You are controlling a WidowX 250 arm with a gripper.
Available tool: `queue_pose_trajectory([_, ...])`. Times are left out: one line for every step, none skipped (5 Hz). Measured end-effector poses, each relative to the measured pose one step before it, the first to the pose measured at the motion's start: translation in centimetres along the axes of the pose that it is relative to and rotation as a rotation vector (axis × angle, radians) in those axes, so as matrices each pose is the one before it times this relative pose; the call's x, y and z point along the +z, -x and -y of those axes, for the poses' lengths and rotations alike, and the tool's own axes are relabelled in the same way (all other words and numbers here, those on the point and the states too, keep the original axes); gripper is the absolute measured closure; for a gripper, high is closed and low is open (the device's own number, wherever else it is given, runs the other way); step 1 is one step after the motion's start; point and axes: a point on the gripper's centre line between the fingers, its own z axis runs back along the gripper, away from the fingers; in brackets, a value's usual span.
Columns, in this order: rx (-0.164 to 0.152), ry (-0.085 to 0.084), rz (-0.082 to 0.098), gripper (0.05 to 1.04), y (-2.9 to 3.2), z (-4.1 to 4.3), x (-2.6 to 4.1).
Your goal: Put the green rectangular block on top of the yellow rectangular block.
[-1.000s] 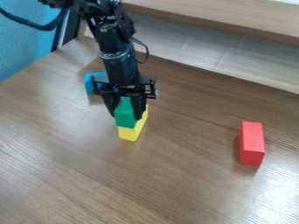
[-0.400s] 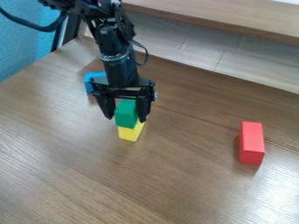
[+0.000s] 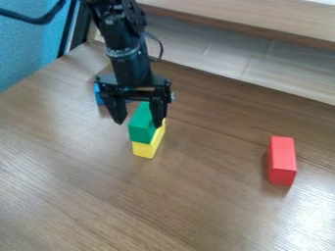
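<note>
Green rectangular block (image 3: 141,130) atop yellow block (image 3: 145,150), at fingertips of gripper (image 3: 138,124); jaws wide apart, nothing held. Wood-grain tabletop (image 3: 196,206); blue wall (image 3: 29,49) beyond.

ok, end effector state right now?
End effector: open, holding nothing, positioned over the green block, which rests on the yellow block.

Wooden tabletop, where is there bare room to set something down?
The tabletop is bare between the yellow block and red block, and across the near side below both. It's crowded upper left: the open gripper hangs at the green block, with a blue object behind.
</note>
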Motion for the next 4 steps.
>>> queue_pose_trajectory([0.003,0.0005,0.0228,0.083,0.764,0.008,1.201])
queue_pose_trajectory([-0.0046,0.0009,0.0609,0.083,-0.002,0.099,1.938])
queue_pose_trajectory([-0.0022,0.0005,0.0549,0.083,-0.129,0.083,1.714])
queue_pose_trajectory([-0.0017,0.0024,0.0213,0.083,0.131,0.043,0.675])
